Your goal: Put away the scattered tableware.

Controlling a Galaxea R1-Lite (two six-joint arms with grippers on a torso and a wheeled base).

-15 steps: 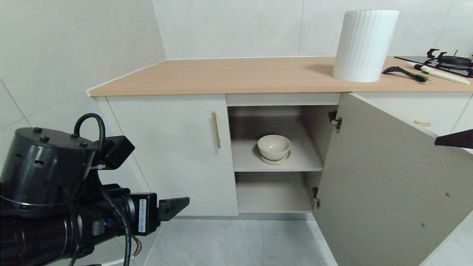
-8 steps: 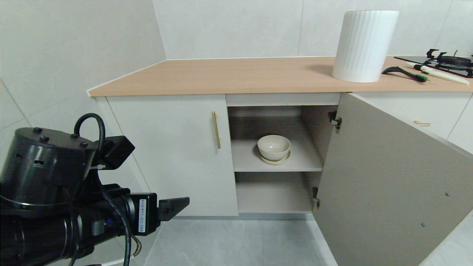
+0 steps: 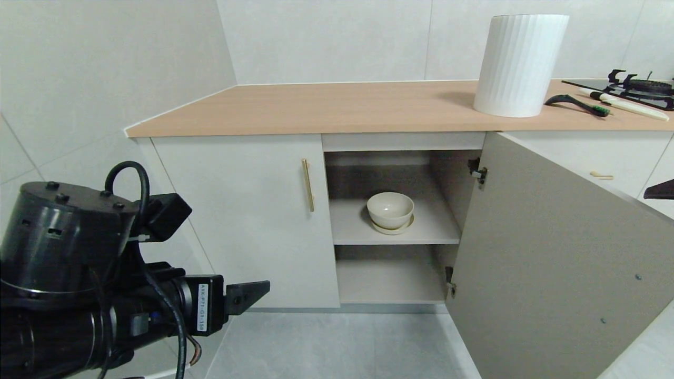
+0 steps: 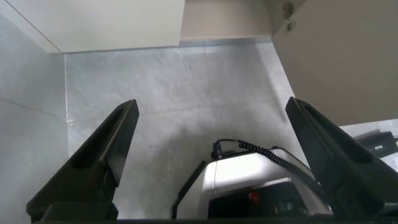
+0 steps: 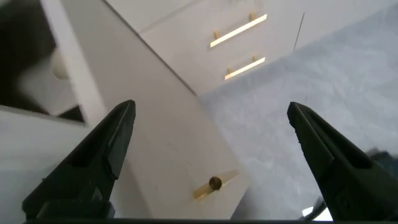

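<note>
The left pincer (image 4: pixel 211 106) hangs low over the floor (image 4: pixel 174 81), fingers spread wide and empty, and it has not stirred in the last second. The right pincer (image 5: pixel 210 109), also released with nothing between its fingers, sits on the outer side of the open cupboard door (image 3: pixel 547 252). Its dark tip left the head view's right edge and has now come back. That looks like the right arm lining up behind the door to swing it shut. The door's free edge juts toward the robot, and open floor in front leaves room for its sweep. Inside, the bowl (image 3: pixel 390 209) rests on a saucer (image 3: pixel 392 231) on the upper shelf (image 3: pixel 432 226), unchanged and just behind the shelf's front lip, so closing should clear it. On the bench (image 3: pixel 337 108) beyond, past a white ribbed container (image 3: pixel 518 66), a black utensil (image 3: pixel 576 102) and a knife (image 3: pixel 626 105) lie near the stove (image 3: pixel 640 87), probably still to be stored.
</note>
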